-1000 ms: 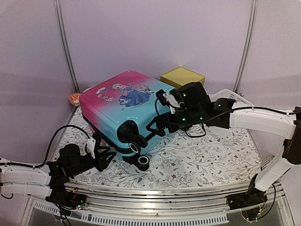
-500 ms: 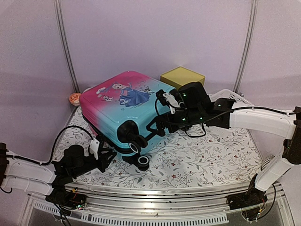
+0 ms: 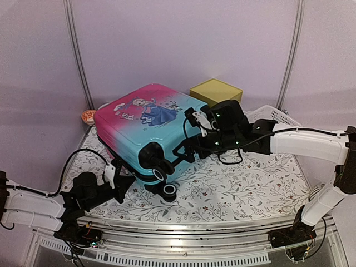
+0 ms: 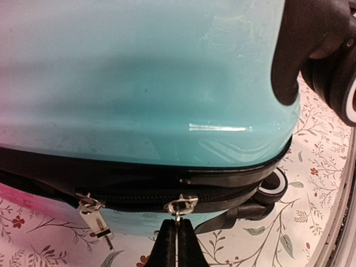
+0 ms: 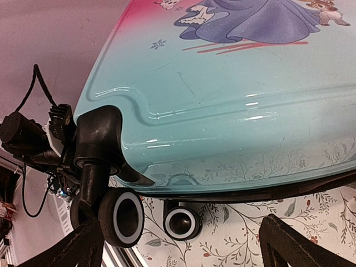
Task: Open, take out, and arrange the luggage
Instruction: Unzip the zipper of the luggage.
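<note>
The luggage [image 3: 144, 125] is a turquoise-to-pink suitcase with a cartoon girl print. It lies flat and closed on the floral cloth, wheels [image 3: 161, 173] toward me. My left gripper [image 3: 119, 181] is low at its near left side. In the left wrist view it [image 4: 178, 227] is shut on a metal zipper pull [image 4: 181, 207] on the black zipper band. A second pull [image 4: 92, 216] hangs to the left. My right gripper [image 3: 188, 149] is at the suitcase's right side. In the right wrist view it [image 5: 183, 245] is open and empty beside the shell [image 5: 233, 100], with the wheels [image 5: 122, 217] to its left.
A yellow-topped box [image 3: 216, 90] stands behind the suitcase. A white mesh basket [image 3: 273, 114] is at the back right, behind my right arm. A small orange round thing [image 3: 88, 117] sits at the back left by the wall. The metal rail [image 3: 183, 231] runs along the table's front.
My left arm has edged in toward the suitcase's near side. My right gripper has shifted slightly. The suitcase has not moved.
</note>
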